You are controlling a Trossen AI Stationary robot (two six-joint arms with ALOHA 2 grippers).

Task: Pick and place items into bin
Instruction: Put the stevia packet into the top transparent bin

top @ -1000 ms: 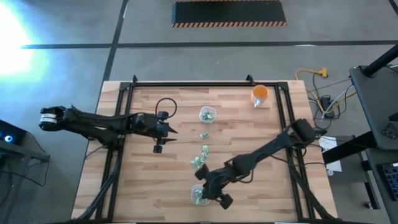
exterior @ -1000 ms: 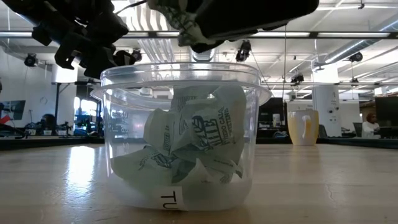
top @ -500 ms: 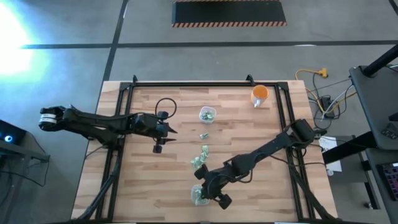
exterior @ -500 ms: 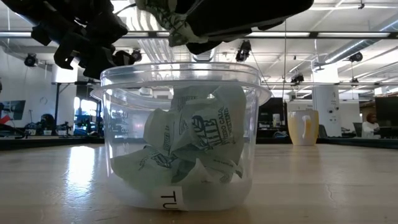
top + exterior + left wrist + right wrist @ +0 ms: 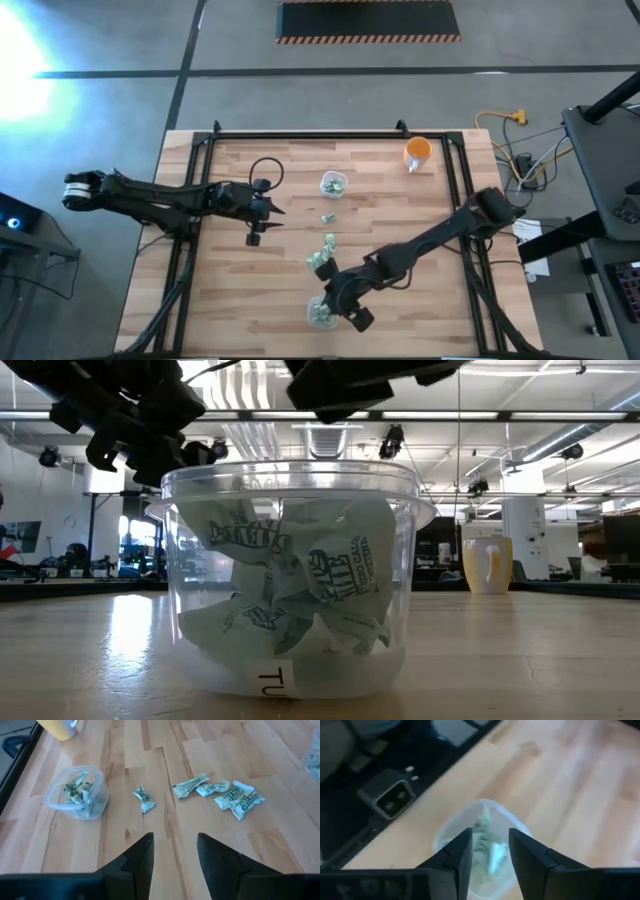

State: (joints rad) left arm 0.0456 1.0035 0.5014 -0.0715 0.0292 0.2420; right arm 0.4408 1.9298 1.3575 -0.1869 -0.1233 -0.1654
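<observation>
The right gripper (image 5: 487, 851) is parting its jaws above the clear bin (image 5: 290, 585) near the tabletop's front edge, and a wrapped item (image 5: 240, 540) is now landing atop the pile inside.

- Table (image 5: 250, 290): pale wood planks, matt finish.
- Bin (image 5: 290, 580) on the table: clear, glossy, smooth plastic.
- Items (image 5: 235, 800) beside it: crinkly wrappers, slightly shiny.

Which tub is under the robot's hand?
The tub at the table's near edge, right below the right hand. The other tub sits mid-table by the orange cup, with no hand above it.
</observation>
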